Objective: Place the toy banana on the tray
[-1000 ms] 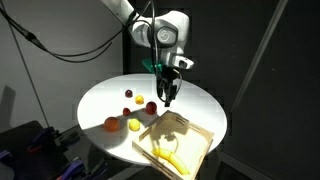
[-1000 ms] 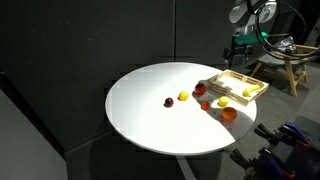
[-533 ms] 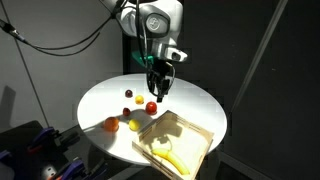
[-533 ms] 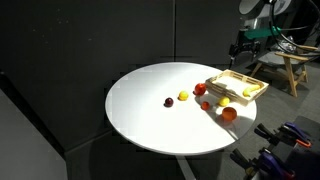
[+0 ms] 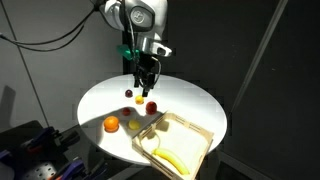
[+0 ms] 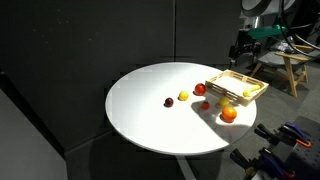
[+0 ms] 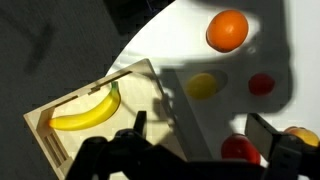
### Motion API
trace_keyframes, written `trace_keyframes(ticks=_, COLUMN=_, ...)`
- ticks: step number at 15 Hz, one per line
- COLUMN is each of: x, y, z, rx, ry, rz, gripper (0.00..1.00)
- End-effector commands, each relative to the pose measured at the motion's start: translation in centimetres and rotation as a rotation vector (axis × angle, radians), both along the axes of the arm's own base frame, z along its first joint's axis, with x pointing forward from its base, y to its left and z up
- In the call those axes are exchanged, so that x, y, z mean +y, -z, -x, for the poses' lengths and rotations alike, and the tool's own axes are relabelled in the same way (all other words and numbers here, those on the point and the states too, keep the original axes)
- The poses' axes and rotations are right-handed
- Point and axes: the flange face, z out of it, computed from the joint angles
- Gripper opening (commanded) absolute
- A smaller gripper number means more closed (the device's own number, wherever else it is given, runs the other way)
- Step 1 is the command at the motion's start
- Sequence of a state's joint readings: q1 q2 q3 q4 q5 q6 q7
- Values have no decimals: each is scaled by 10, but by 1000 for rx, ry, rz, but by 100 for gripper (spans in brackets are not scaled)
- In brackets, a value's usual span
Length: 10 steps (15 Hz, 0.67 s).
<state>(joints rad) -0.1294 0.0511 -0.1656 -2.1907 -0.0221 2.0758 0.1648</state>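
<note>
Item: toy banana [image 7: 85,112], curved, yellow, lying flat inside the tray [image 7: 70,97], as the wrist view shows most clearly. In an exterior view the banana [image 5: 170,160] lies toward the near edge of the tray [image 5: 190,140]; in the exterior view [image 6: 247,93] it shows only as a small yellow patch in the tray [image 6: 235,84]. End effector [image 7: 200,125]: the jaws are spread wide with nothing between them, per the wrist view. The exterior views [image 5: 146,88] show it hanging above the round white surface [image 5: 190,100], beside the tray, but not the width of its gap. Loose on the surface outside the tray: orange ball [image 7: 227,30], round yellow fruit [image 7: 202,86], red fruit [image 7: 261,84].
</note>
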Motion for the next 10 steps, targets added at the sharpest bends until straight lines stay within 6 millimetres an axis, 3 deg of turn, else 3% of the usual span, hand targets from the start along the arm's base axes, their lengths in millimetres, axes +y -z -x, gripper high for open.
trace_keyframes(ticks=1, x=25, y=-6, z=9, rx=-10, ry=-78, rz=10, gripper=100)
trace_keyframes(ticks=10, x=73, y=-24, z=9, rx=-101, ry=-220, rz=-7, gripper=100)
